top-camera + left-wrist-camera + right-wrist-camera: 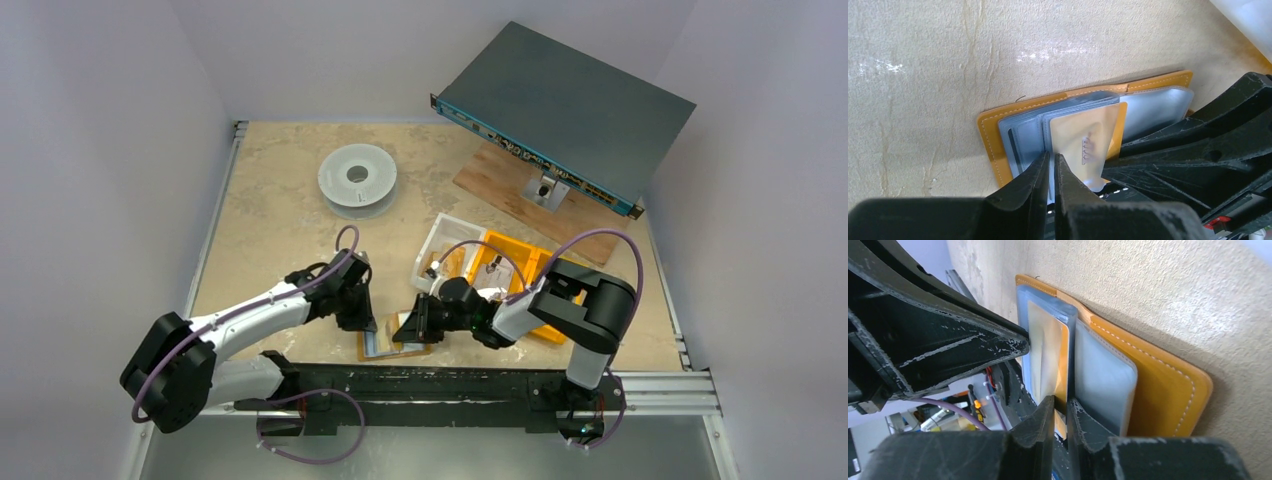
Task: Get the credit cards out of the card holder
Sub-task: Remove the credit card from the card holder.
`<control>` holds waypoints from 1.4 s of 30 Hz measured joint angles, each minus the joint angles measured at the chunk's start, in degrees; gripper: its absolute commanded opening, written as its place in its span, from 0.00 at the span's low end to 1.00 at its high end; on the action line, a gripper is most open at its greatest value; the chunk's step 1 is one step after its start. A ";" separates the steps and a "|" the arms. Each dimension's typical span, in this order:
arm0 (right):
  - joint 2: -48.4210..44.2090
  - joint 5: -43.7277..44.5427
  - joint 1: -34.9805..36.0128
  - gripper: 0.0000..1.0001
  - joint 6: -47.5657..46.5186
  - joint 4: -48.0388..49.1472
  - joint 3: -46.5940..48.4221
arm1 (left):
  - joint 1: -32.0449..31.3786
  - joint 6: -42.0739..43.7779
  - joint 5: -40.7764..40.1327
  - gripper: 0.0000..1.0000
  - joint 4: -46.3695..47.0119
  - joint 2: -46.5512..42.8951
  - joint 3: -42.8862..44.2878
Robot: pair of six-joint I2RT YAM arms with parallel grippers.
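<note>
We see the card holder (383,346) lying open on the table (270,225) near its front edge, between the two arms, its clear plastic sleeves (1153,107) fanned upward. The left gripper (1052,159) is pressed nearly together, pinching the edge of the sleeves. The right gripper (1061,404) is narrowed to a slit around the lower edge of a tan card (1047,347).

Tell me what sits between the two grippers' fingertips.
A sleeved tan card of the open card holder; the left wrist view shows it.
</note>
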 measured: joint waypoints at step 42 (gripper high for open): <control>-8.70 8.37 0.61 0.01 -0.22 -11.15 0.66 | 5.51 -0.02 2.89 0.00 1.20 1.05 -0.81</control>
